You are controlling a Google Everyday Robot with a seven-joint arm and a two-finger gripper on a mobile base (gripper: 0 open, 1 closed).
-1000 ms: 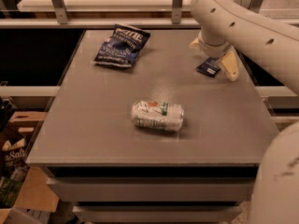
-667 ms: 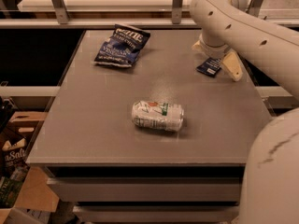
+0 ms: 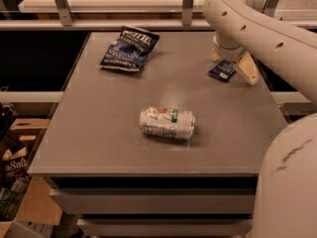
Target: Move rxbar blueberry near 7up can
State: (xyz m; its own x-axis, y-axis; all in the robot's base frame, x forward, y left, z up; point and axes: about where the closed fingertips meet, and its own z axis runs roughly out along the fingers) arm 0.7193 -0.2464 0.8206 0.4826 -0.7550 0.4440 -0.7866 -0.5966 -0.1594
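Note:
The rxbar blueberry (image 3: 222,71), a small flat dark navy wrapper with a white label patch, lies at the table's far right. My gripper (image 3: 231,62) is down over it, with one beige finger (image 3: 247,69) to its right and the other behind it to the left; the jaws stand apart around the bar. The 7up can (image 3: 167,122), pale silver with green and red markings, lies on its side near the table's middle, well apart from the bar and to its front left.
A larger dark blue chip bag (image 3: 129,48) with white lettering lies at the table's (image 3: 89,143) far left. My white arm (image 3: 267,38) spans the right side. Cardboard boxes (image 3: 17,182) stand on the floor at the left. A rail runs behind the table.
The gripper has settled slightly lower around the bar. The bar, can and chip bag have not moved.

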